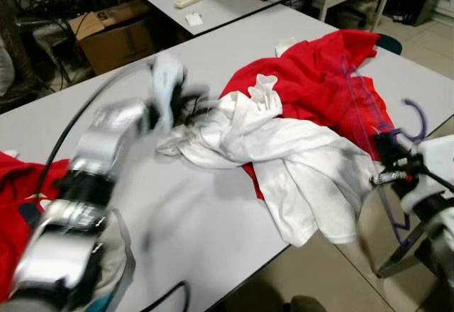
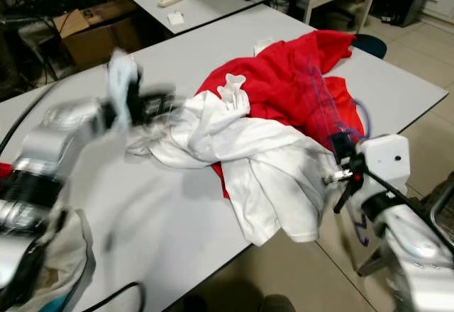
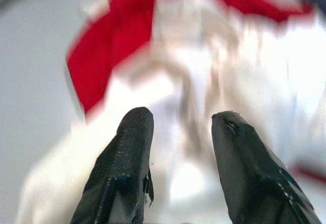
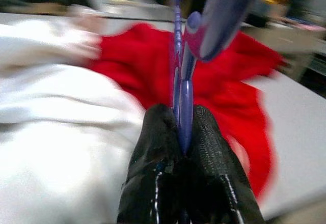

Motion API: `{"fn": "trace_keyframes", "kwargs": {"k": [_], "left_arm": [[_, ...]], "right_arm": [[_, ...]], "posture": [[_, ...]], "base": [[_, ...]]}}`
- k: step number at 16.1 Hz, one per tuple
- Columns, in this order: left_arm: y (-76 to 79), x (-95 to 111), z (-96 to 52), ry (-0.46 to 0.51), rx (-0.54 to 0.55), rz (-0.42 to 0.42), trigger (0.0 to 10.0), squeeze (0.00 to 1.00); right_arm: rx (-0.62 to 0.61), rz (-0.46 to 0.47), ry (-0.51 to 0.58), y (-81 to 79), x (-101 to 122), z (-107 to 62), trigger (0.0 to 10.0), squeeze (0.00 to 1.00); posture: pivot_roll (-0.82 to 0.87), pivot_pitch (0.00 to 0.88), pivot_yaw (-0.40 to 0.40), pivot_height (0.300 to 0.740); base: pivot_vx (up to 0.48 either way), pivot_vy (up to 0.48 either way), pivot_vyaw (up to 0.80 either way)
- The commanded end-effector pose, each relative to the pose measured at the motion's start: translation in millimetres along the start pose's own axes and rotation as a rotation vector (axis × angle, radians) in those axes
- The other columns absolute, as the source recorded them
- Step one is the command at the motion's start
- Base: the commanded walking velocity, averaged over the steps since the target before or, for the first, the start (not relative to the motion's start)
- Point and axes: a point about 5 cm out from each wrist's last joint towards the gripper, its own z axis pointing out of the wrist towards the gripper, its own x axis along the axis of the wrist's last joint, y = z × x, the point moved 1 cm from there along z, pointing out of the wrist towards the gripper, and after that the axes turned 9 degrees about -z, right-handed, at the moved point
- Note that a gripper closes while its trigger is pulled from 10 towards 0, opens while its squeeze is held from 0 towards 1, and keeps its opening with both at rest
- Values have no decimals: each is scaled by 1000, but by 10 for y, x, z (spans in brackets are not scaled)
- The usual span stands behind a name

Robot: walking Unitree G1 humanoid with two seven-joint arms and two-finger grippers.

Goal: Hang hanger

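A translucent purple hanger [image 1: 369, 120] stands tilted over the red garment [image 1: 319, 78] at the table's right edge, its hook [image 1: 418, 117] curling off to the right. My right gripper [image 4: 181, 132] is shut on the hanger's neck, seen at the table's right edge [image 2: 345, 157]. A white shirt [image 1: 284, 149] lies crumpled in front of the red one. My left gripper [image 3: 181, 132] is open, fingers [image 3: 130, 142] apart, hovering just over the white shirt's left end [image 1: 184, 110]; it is blurred by motion.
The grey table [image 1: 177, 213] has bare room in front and left. More red cloth [image 1: 18, 184] lies at its left edge. A second table [image 1: 213, 0] with a remote and a cardboard box [image 1: 110, 32] stand behind. A cable [image 1: 167, 298] hangs at the front edge.
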Motion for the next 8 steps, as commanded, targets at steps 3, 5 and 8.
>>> {"fn": "trace_keyframes", "kwargs": {"k": [3,5,8], "left_arm": [[-43,-223,-73,-169,47,82,10000,0],[-98,-316,-107,-217,122,108,10000,0],[-94,-402,-145,-268,135,106,10000,0]], "right_arm": [[304,-4,141,-124,383,-62,10000,0],[468,-27,121,-194,441,-107,10000,0],[588,2,74,-265,421,-188,10000,0]], "posture": [[-225,0,104,740],[-225,0,97,740],[-223,0,91,740]], "base": [[0,0,0],[0,0,0],[0,0,0]]}}
